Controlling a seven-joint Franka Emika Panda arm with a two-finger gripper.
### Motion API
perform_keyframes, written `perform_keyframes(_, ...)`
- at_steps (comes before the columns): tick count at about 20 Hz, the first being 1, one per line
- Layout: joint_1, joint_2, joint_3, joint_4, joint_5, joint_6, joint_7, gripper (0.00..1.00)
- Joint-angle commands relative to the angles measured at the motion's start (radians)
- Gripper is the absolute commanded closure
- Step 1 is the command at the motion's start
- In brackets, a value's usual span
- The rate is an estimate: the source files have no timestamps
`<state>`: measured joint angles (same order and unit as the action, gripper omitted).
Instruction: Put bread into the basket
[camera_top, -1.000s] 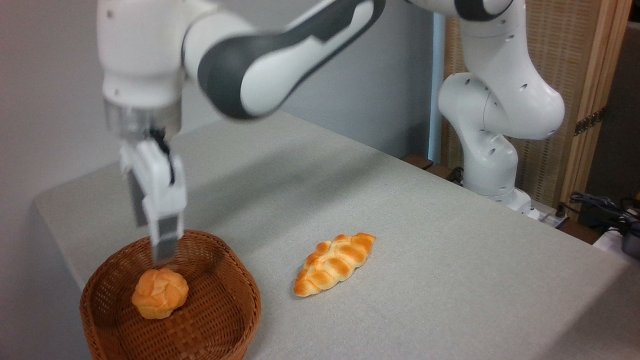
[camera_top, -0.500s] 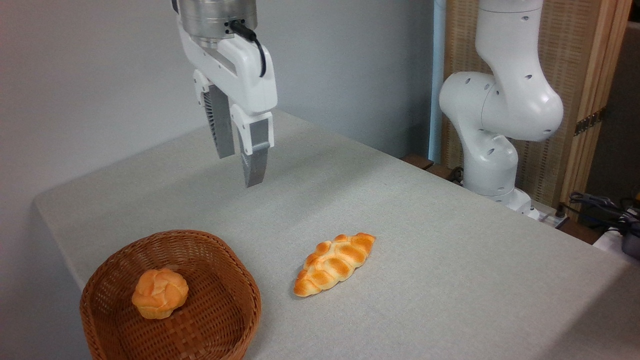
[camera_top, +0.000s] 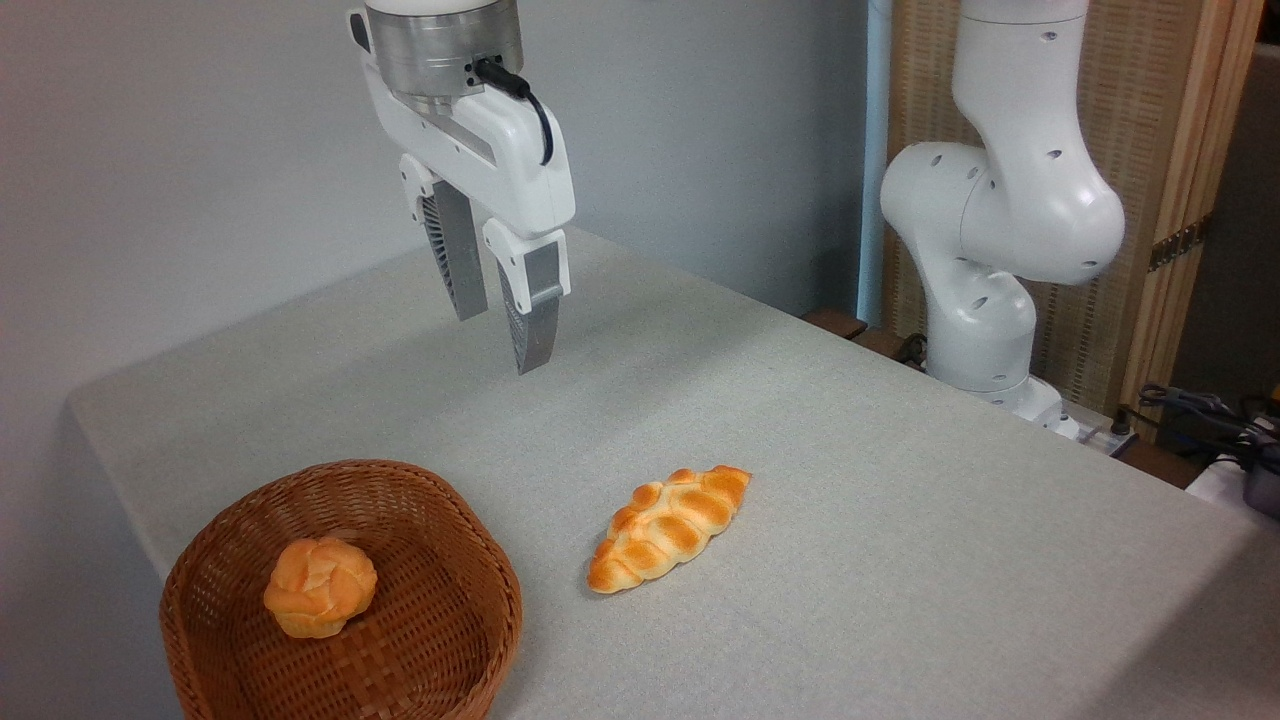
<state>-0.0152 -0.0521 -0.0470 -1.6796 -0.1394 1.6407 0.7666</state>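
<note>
Wicker basket (camera_top: 455, 560), bread (camera_top: 320, 587) inside, end effector (camera_top: 497, 335) empty above

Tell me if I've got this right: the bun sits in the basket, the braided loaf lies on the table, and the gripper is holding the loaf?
Not quite. The gripper holds nothing; the camera view shows it open, above the table. The bun sits in the basket and the loaf lies on the table.
</note>
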Motion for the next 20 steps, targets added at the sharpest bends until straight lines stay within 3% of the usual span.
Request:
perform_keyframes(1,-0.008,0.032,0.010,0.063,0.050,-0.028,-0.013,0.00)
perform_keyframes(7,-0.005,0.054,0.010,0.101,0.099,-0.045,-0.020,0.00)
perform_keyframes(20,-0.008,0.051,0.010,0.098,0.101,-0.061,-0.033,0.00)
